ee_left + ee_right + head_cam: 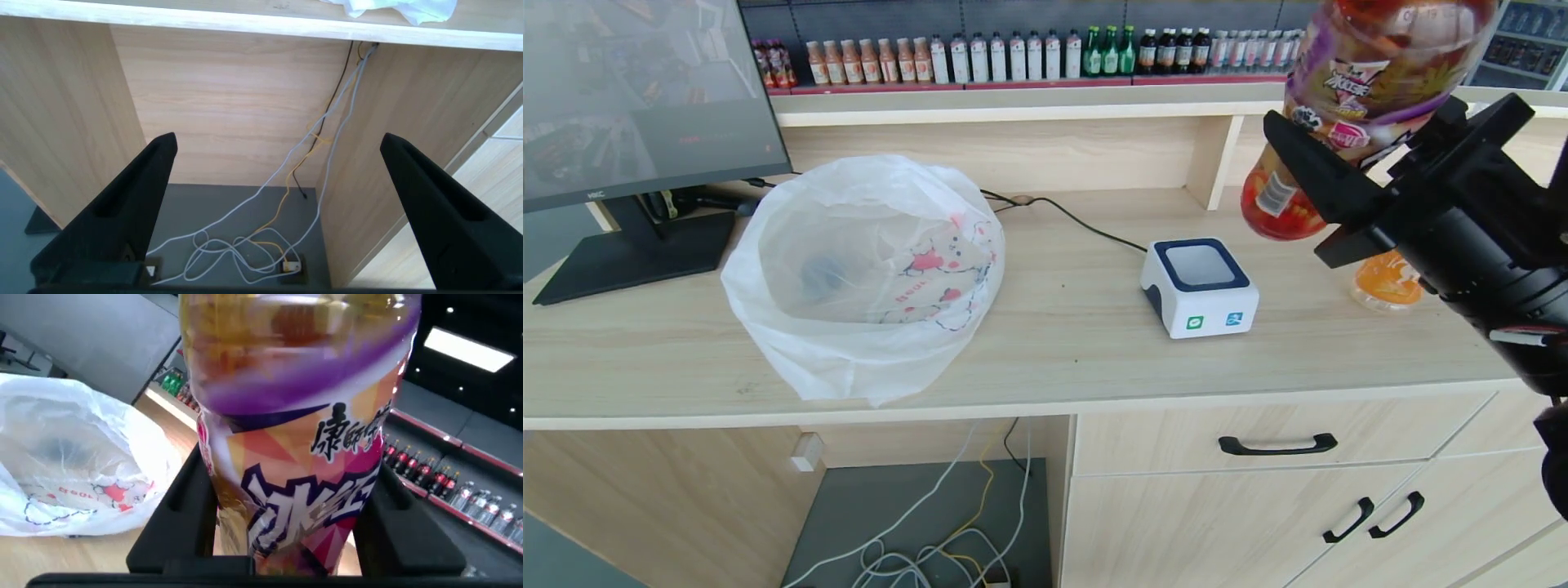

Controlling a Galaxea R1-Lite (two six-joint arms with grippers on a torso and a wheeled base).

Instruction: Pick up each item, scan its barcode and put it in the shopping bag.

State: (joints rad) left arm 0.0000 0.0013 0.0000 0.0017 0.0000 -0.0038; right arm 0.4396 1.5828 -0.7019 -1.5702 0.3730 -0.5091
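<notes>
the bottle [1347, 90] is clamped in the right gripper [1392, 135], held high, above and right of the scanner [1199, 286]. the scan step is judged in hand: its barcode [1274, 193] must be lowered toward the scanner before the shopping bag [866, 278] is approached. the left gripper [278, 212] is spread wide in front of the counter [1054, 351].

Light wood counter [1062, 343], drawers below at right. Left end: monitor [637, 90] on black stand. Beside it: white plastic bag [866, 269], mouth open. Centre-right: white scanner [1199, 287], window facing up. Black cable [1086, 229] runs from scanner toward back. Far right: orange bottle [1387, 286], partly hidden.
</notes>
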